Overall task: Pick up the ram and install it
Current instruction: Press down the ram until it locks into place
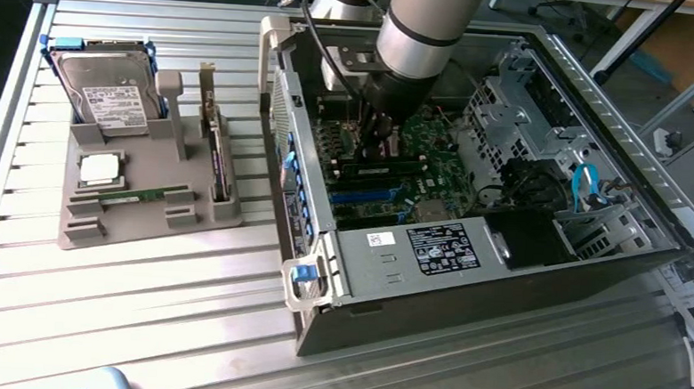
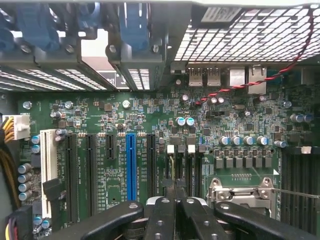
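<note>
table (image 1: 139,308): I see slatted metal, running under the computer case (image 1: 438,279) and closest to the exterior camera.
case: lying on its side with the open face up. The blue latch (image 1: 303,277) sits on its near corner.
gripper (image 1: 380,147) (image 2: 175,200): down inside the case, just above the motherboard (image 2: 150,115). The jaws are pinched narrow and the fingers (image 2: 162,215) are together. I can't tell if a stick is between them.
memory slots (image 2: 180,165): inside the case, directly under the fingertips, with white clips at their far ends.
blue slot (image 2: 131,165): inside the case, on the board, one side of the memory slots.
CPU socket (image 2: 240,192): inside the case, on the other side of those slots.
tray (image 1: 143,228): grey, outside the case, on the exterior view's left, close to the case wall.
ram (image 1: 143,195): one green stick lying flat in the tray, well apart from the gripper.
processor chip (image 1: 100,169): in the tray, just behind the ram.
expansion card (image 1: 218,157): standing on edge on the tray side nearest the case.
hard drive (image 1: 105,93): propped at the far end of the tray, outside the case.
</note>
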You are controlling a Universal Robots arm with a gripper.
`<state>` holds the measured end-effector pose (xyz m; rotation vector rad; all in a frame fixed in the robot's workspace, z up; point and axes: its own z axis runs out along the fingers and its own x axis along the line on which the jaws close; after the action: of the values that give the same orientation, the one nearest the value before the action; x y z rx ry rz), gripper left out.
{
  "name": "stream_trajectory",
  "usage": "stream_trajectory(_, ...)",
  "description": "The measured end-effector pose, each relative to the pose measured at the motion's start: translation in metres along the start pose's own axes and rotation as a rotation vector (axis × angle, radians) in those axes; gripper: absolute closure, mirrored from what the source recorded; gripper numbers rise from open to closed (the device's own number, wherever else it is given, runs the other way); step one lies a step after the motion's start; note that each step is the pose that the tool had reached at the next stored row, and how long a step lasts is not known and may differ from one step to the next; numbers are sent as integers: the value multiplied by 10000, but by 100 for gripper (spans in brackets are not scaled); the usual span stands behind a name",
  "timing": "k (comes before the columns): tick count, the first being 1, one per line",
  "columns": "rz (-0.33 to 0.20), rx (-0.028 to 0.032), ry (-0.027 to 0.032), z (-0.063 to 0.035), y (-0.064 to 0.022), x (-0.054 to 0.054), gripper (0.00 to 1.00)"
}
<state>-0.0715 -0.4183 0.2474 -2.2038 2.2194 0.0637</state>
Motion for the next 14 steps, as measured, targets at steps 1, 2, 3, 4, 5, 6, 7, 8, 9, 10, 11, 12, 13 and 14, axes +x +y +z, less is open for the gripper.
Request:
stream_trajectory(1,-1,0,0,-6,0,-1,89)
stream_trajectory(2,-1,0,0,-15,0,-1,89)
stream_trajectory(3,-1,0,0,-26,0,-1,89)
stream_trajectory(4,-1,0,0,-41,1,-2,89)
stream_trajectory(5,0,0,0,-60,1,-3,89)
stream_trajectory(6,0,0,-1,-83,2,-4,89)
stream_trajectory(7,0,0,1,-103,2,-5,89)
stream_trajectory(8,-1,0,1,-115,2,-5,89)
stream_trajectory(9,-1,1,-2,-115,2,-6,89)
stream_trajectory(10,0,1,-2,-115,2,-6,89)
stream_trajectory(11,0,1,-2,-115,2,-6,89)
stream_trajectory(12,0,0,-1,-115,2,-6,89)
stream_trajectory(13,0,0,0,-115,7,-6,89)
stream_trajectory(14,1,0,-1,-115,16,-6,89)
